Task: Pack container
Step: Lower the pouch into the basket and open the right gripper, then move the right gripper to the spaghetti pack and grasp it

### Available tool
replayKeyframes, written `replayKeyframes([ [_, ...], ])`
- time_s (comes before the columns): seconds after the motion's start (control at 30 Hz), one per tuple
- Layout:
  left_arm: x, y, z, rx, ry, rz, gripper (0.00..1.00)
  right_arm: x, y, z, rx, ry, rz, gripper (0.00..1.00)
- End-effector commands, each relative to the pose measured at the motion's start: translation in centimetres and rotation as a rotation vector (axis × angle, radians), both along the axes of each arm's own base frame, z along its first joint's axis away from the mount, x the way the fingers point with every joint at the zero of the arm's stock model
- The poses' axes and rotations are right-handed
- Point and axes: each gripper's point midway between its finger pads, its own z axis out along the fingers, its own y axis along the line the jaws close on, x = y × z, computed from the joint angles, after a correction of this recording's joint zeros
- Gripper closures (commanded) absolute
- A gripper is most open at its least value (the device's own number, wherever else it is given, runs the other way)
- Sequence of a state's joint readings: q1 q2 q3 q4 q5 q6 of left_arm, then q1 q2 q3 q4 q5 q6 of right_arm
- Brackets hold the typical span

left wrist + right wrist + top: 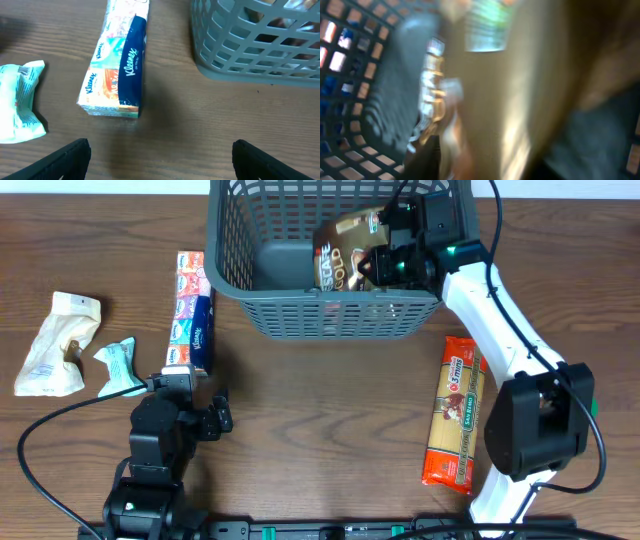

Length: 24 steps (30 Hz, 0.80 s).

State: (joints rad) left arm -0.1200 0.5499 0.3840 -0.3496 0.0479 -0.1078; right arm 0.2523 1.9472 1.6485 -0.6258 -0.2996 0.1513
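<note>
Brown-gold coffee pouch [345,252] hanging in dark grey lattice plastic basket [330,315], right hand [385,268] clamping it | left hand [161,147] hovering, fingers spread, near long Kleenex pack [117,75]

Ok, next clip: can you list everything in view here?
container: 1, dark grey, top centre of table
coffee pouch: 1, brown and gold, in container, tilted
tissue pack: 1, multicolour, left of container
pasta pack: 1, orange-red, right side
paper bag: 1, beige, far left
small packet: 1, teal and white, beside paper bag
table: 1, brown wood
left gripper: 1, black, open, near tissue pack
right gripper: 1, black, in container, seemingly gripping coffee pouch
</note>
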Motion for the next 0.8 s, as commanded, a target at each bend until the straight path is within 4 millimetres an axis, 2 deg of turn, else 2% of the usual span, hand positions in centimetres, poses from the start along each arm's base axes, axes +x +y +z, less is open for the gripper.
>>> replayKeyframes([
  [0.0, 0.4, 0.1, 1.4, 0.006, -0.028, 0.003, 0.1, -0.2, 1.4, 5.7, 0.086, -0.123, 0.095, 0.43],
  [0.13, 0.4, 0.1, 1.4, 0.006, -0.027, 0.003, 0.1, 0.4, 0.7, 10.6, 0.113, -0.232, 0.089, 0.39],
  [0.17, 0.3, 0.1, 1.3, 0.007, -0.025, 0.002, 0.1, 0.5, 0.2, 12.4, 0.115, -0.261, 0.079, 0.36],
  [0.23, 0.3, 0.1, 1.3, 0.006, -0.023, 0.002, 0.1, 0.4, -0.8, 15.3, 0.106, -0.298, 0.054, 0.23],
  [0.33, 0.3, 0.1, 1.3, 0.007, -0.022, 0.003, 0.1, -0.3, -3.3, 19.5, 0.048, -0.337, -0.025, 0.01],
  [0.4, 0.3, 0.1, 1.3, 0.007, -0.022, 0.003, 0.1, -1.1, -5.8, 22.0, -0.016, -0.353, -0.118, 0.01],
  [0.47, 0.3, 0.1, 1.3, 0.007, -0.022, 0.003, 0.1, -2.0, -8.8, 23.6, -0.051, -0.336, -0.264, 0.01],
  [0.53, 0.3, 0.1, 1.3, 0.007, -0.022, 0.002, 0.1, -4.0, -13.2, 24.3, -0.06, -0.258, -0.507, 0.01],
  [0.6, 0.3, 0.1, 1.3, 0.007, -0.022, 0.003, 0.1, -6.8, -16.9, 23.8, -0.054, -0.154, -0.727, 0.01],
  [0.7, 0.3, 0.1, 1.3, 0.007, -0.022, 0.002, 0.1, -11.0, -20.3, 22.6, -0.046, -0.014, -0.914, 0.01],
  [0.77, 0.3, 0.1, 1.3, 0.007, -0.022, 0.002, 0.1, -13.2, -21.6, 21.9, -0.061, 0.055, -0.966, 0.01],
])
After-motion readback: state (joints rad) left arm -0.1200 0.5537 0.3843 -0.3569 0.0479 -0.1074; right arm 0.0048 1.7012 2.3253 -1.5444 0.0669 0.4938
